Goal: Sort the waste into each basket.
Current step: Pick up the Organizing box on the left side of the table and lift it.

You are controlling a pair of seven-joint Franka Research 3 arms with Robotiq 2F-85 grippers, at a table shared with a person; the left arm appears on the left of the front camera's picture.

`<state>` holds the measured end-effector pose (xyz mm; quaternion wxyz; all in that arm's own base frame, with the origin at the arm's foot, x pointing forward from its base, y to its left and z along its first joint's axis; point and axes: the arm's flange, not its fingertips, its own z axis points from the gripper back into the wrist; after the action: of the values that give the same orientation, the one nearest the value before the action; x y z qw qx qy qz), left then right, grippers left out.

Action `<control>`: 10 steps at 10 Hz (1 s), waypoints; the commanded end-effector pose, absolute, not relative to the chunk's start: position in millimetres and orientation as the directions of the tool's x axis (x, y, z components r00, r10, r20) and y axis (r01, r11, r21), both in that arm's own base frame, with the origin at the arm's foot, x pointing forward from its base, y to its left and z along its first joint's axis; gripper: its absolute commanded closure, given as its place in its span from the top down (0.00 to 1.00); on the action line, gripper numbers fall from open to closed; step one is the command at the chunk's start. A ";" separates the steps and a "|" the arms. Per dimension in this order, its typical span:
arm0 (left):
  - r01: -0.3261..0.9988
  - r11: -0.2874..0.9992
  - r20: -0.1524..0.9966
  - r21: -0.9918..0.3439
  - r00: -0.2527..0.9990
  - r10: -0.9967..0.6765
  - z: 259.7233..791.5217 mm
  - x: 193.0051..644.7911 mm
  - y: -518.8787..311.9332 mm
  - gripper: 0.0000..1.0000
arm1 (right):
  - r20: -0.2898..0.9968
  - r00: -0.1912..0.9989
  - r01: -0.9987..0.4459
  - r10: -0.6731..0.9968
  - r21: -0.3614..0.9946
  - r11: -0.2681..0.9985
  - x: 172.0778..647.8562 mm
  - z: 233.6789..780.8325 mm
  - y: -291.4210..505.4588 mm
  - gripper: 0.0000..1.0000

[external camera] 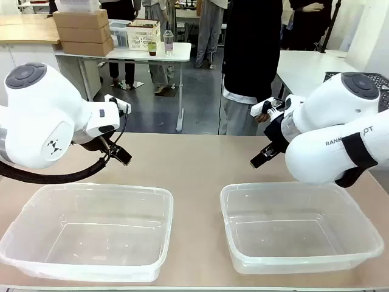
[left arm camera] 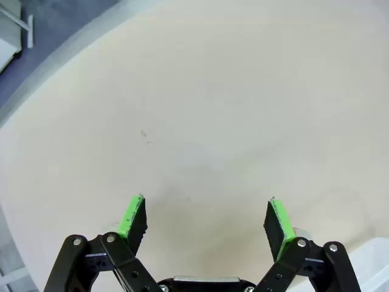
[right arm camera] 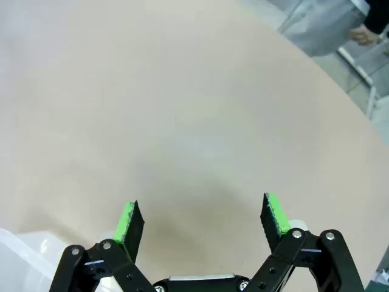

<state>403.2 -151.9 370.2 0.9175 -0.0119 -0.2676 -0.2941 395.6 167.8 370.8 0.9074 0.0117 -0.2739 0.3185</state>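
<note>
Left pincer [left arm camera: 206, 199] and right pincer [right arm camera: 200, 201] hang wide and empty above the bench [external camera: 188, 164]; left basket [external camera: 97, 190] and right basket [external camera: 279, 185] lie just robot-side of each.

Left basket [external camera: 97, 189] beside right basket [external camera: 279, 186] on the table [external camera: 194, 163]; person [external camera: 252, 55] stands behind it.

Beige table [external camera: 194, 161], bare matte top, a few faint scuffs in the left wrist view. Person [external camera: 252, 55] stands at the far edge, right of centre: dark top, white hem, grey trousers. Behind, on grey floor [external camera: 152, 106]: a white side table [external camera: 130, 55] with stacked cardboard boxes [external camera: 82, 30], a pale lattice crate [external camera: 143, 35] and a clear drink container [external camera: 168, 41] beside it. Second white table [external camera: 307, 67] far right.
</note>
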 end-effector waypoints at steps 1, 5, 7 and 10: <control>0.546 0.827 0.498 0.136 0.684 -0.533 370.3 403.2 -151.9 1.00 | 0.505 0.647 -0.584 0.572 -0.153 0.797 395.6 370.8 167.8 1.00; 0.546 0.827 0.498 0.136 0.684 -0.533 370.3 403.2 -151.9 1.00 | 0.505 0.647 -0.584 0.572 -0.153 0.797 395.6 370.8 167.8 1.00; 0.546 0.827 0.498 0.136 0.684 -0.533 370.3 403.2 -151.9 1.00 | 0.505 0.647 -0.584 0.572 -0.153 0.797 395.6 370.8 167.8 1.00; 0.546 0.827 0.498 0.136 0.684 -0.533 370.3 403.2 -151.9 1.00 | 0.505 0.647 -0.584 0.572 -0.153 0.797 395.6 370.8 167.8 1.00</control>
<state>403.1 -152.1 370.2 0.9175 -0.0120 -0.2676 -0.2941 395.6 167.9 370.8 0.9073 0.0115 -0.2739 0.3188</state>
